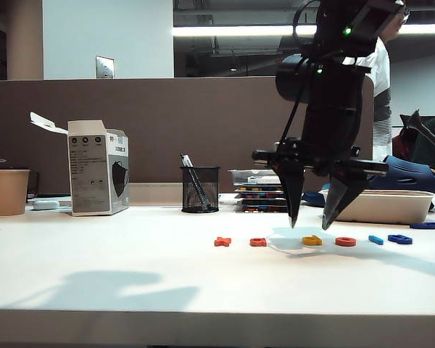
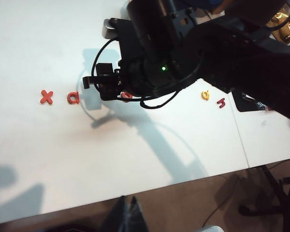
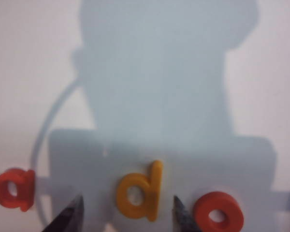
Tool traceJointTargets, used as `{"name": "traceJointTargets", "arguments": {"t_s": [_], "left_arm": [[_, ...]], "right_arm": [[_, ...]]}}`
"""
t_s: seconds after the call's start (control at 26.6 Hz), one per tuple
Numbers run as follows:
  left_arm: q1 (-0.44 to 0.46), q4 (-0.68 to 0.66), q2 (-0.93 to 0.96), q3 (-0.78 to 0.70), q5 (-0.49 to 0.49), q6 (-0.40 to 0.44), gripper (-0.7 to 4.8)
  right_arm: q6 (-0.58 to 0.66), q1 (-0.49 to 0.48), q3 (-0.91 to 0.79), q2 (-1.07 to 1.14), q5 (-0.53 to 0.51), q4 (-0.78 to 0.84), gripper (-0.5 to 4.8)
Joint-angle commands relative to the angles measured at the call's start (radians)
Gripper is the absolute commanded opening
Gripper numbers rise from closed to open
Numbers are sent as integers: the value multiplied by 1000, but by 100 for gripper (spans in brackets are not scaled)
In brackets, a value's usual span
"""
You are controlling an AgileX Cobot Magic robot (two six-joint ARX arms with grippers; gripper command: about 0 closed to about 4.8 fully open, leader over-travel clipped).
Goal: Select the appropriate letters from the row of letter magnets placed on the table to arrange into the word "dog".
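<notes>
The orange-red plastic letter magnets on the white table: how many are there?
3. An orange-red x-shaped magnet ends the row on the left, an orange-red "a" lies beside it, and an orange-red ring "o" lies right of the yellow "d". None seems hidden.

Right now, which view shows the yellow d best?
The right wrist view: the d lies low in the frame, its shape clear, between the open right gripper's fingertips. The exterior view shows it edge-on, a flat yellow sliver. The left wrist view has it hidden behind the right gripper.
</notes>
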Motion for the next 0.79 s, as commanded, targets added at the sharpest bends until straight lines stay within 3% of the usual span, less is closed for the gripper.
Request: {"name": "traceJointTargets", "arguments": {"t_s": [0.04,0.79], "left_arm": [[0,6,-3,2,-5,2,-5],[0,6,-3,2,-5,1,-5]], "right_arm": [[-5,1,3,10,1,8,230],[-5,2,2,53,-3,-5,230]]}}
